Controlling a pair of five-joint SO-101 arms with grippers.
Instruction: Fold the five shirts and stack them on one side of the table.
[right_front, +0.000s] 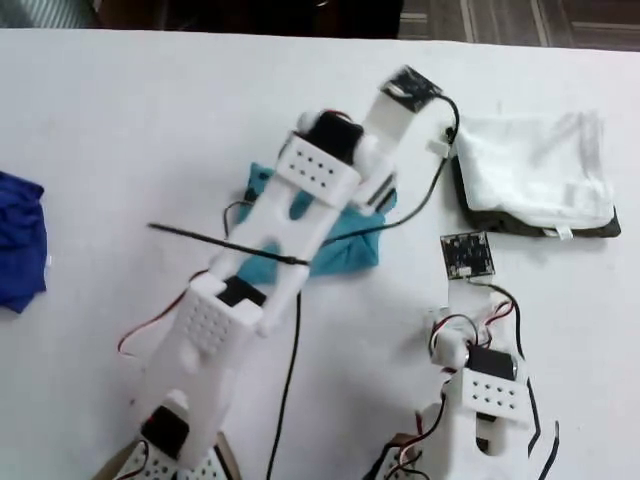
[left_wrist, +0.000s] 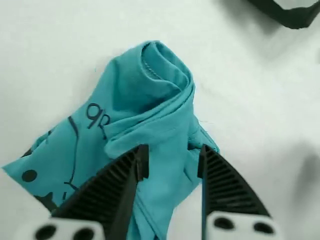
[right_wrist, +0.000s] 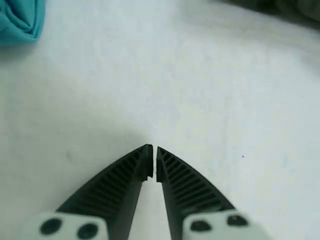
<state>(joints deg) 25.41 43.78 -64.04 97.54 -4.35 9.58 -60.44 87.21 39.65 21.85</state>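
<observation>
My left claw (left_wrist: 172, 157) is open, its jaws astride a fold of the teal shirt (left_wrist: 140, 105). My right claw (right_wrist: 154, 156) is closed on nothing, over the table (right_wrist: 225, 90); a white shirt (right_front: 535, 165) lies farther out beyond it.

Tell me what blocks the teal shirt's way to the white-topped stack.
Nothing visible lies between them. The left gripper has the teal shirt between its open jaws; bare table runs to the stack, with only that arm's black cable hanging above the stretch.
</observation>
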